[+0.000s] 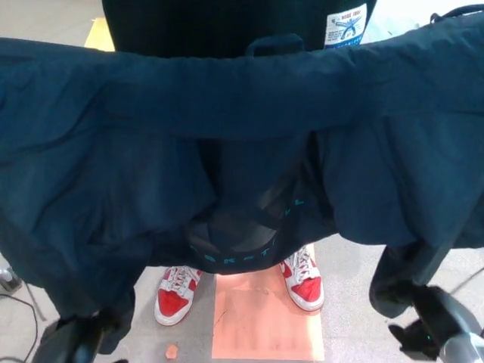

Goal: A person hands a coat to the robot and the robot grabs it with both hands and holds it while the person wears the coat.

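A dark navy coat (pixel 227 144) is spread wide across nearly the whole head view, lining side toward me, with a hanging loop near its collar at the top. My left hand (pixel 76 336) shows at the bottom left under the coat's hanging edge, where cloth bunches against it. My right hand (pixel 431 321) sits at the bottom right with dark cloth gathered just above it. The coat hides the fingers of my left hand. A person stands right behind the coat; only their red and white sneakers (pixel 178 295) show below it.
The floor is grey with an orange-brown rectangular patch (pixel 265 318) between the person's feet. A dark cable (pixel 23 302) lies on the floor at the left. A yellow floor marking (pixel 98 34) shows at the top left.
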Tool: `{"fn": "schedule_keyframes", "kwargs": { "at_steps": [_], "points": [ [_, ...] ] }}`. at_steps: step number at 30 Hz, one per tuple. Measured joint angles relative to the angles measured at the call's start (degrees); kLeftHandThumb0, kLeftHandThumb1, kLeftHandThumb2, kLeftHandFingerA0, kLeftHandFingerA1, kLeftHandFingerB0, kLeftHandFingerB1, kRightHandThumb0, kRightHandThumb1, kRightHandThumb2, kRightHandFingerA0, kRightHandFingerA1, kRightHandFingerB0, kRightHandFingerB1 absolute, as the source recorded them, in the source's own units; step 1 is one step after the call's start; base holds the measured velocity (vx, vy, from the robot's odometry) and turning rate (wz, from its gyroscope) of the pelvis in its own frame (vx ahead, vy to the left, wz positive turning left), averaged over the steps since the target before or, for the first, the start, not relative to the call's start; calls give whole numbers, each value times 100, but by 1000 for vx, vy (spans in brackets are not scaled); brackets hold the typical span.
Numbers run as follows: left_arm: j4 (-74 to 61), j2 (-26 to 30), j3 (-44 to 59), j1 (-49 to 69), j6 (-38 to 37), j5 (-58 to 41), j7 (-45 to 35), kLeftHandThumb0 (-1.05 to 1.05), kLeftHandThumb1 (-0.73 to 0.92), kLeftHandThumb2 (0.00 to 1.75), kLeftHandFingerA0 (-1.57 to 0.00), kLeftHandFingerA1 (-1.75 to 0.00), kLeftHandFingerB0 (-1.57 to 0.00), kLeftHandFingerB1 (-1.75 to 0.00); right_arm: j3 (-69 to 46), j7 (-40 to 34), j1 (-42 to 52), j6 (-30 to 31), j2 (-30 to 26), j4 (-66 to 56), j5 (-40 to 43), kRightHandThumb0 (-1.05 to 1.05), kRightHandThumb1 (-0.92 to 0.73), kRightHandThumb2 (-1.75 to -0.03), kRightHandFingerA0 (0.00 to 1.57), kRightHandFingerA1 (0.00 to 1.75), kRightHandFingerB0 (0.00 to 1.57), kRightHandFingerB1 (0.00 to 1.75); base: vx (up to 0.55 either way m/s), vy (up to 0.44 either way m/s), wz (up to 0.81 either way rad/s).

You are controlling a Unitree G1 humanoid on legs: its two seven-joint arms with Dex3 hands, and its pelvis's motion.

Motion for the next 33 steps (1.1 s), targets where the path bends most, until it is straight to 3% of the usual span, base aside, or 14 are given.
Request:
{"fn": "schedule_keyframes", "kwargs": {
  "at_steps": [3, 4, 8, 9, 11, 12, 15, 18, 22, 23, 26, 29, 32, 33],
  "points": [
    [-435, 153, -15, 67, -118, 121, 240, -20, 64, 60, -91, -50, -73, -46, -20, -78, 80, -164, -112, -383, -44, 4, -70, -60, 97, 58, 79, 54, 0, 0, 0],
    [-718, 252, 2, 143, -188, 172, 349, -20, 65, 60, -97, -52, -79, -48, -46, -111, 157, -259, -180, -599, -59, -7, -71, -62, 102, 57, 82, 55, 0, 0, 0],
    [-1791, 582, 202, 523, -453, 294, 595, -18, 62, 59, -104, -59, -81, -50, -261, -219, 533, -582, -386, -1381, -76, -6, -70, -59, 106, 61, 87, 59, 0, 0, 0],
    [-1957, 628, 248, 599, -491, 302, 617, -30, 48, 83, -91, -71, -73, -64, -305, -230, 607, -626, -412, -1509, -75, -7, -70, -65, 107, 68, 87, 64, 0, 0, 0],
    [-2441, 747, 407, 834, -618, 316, 666, -29, 47, 84, -90, -72, -73, -65, -453, -260, 845, -761, -454, -1895, -73, -9, -70, -67, 108, 69, 88, 65, 0, 0, 0],
    [-2692, 796, 506, 961, -671, 316, 679, -21, 60, 63, -101, -56, -83, -53, -533, -268, 963, -819, -462, -2099, -70, -11, -66, -70, 109, 75, 89, 68, 0, 0, 0],
    [-3479, 882, 835, 1364, -871, 313, 714, -25, 57, 63, -104, -57, -87, -55, -808, -282, 1344, -1007, -470, -2792, -54, -9, -59, -83, 115, 76, 95, 70, 0, 0, 0],
    [-4110, 917, 1126, 1654, -1055, 302, 733, -23, 53, 61, -104, -58, -85, -55, -1039, -284, 1634, -1158, -469, -3401, -23, -10, -61, -79, 117, 76, 97, 72, 0, 0, 0],
    [-4946, 930, 1533, 2021, -1257, 261, 732, -26, 36, 51, -114, -59, -97, -59, -1301, -282, 1958, -1324, -463, -4171, 66, -24, -66, -69, 121, 80, 100, 75, 0, 0, 0],
    [-5129, 932, 1632, 2100, -1297, 245, 731, -33, 35, 51, -117, -59, -101, -59, -1356, -282, 2006, -1363, -462, -4318, 93, -39, -79, -65, 122, 81, 100, 71, 0, 0, 0],
    [-5852, 934, 2022, 2367, -1435, 178, 721, -34, 35, 51, -122, -62, -104, -64, -1559, -281, 2131, -1511, -456, -4856, 200, -42, -76, -77, 117, 86, 97, 76, 0, 0, 0],
    [-6424, 938, 2347, 2578, -1532, 76, 700, -31, 40, 53, -117, -61, -102, -67, -1689, -270, 2185, -1629, -456, -5276, 345, -39, -63, -64, 110, 84, 92, 73, 0, 0, 0],
    [-7041, 994, 2782, 2767, -1648, -54, 662, -19, 38, 54, -112, -67, -99, -69, -1882, -253, 2217, -1767, -466, -5760, 554, -42, -66, -64, 109, 79, 90, 72, 0, 0, 0],
    [-7242, 1031, 2935, 2836, -1694, -115, 643, -24, 40, 61, -96, -63, -100, -71, -1956, -245, 2229, -1805, -470, -5933, 629, -45, -75, -61, 112, 72, 85, 67, 0, 0, 0]
  ]
}}
